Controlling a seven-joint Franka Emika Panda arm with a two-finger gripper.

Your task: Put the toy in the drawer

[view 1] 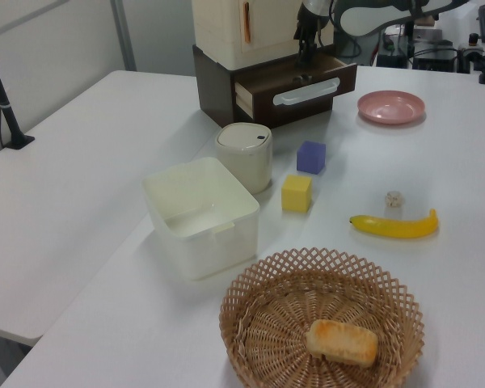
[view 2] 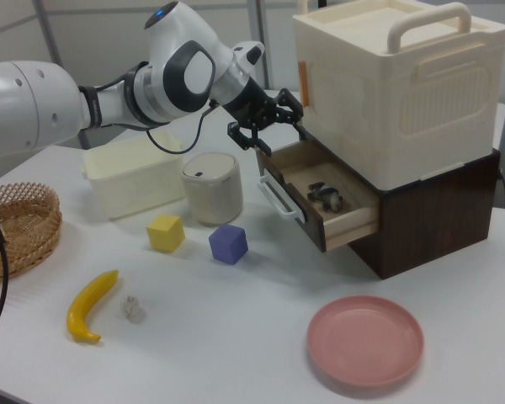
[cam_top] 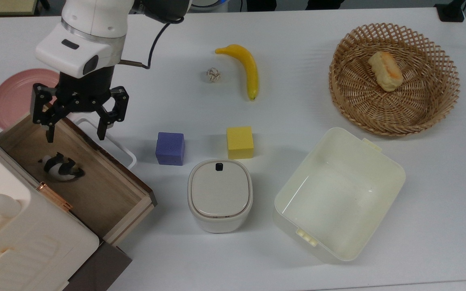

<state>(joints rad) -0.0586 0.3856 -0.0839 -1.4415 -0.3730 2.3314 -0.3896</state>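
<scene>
Toy (cam_top: 60, 167) lies on its side on the drawer's (cam_top: 107, 190) light-brown floor, close to the cabinet (cam_top: 22, 238) side, with bare wood around it toward the dark front edge. Beyond that edge the white loop handle (cam_top: 113, 141) juts over the table (cam_top: 297, 105). Above the drawer's front rim hangs the gripper (cam_top: 77, 131), jaws spread wide and holding nothing (well clear of the toy). Farther out stand the purple cube (cam_top: 170, 148) and yellow cube (cam_top: 240, 142), apart from each other, with open tabletop before the banana (cam_top: 245, 66).
</scene>
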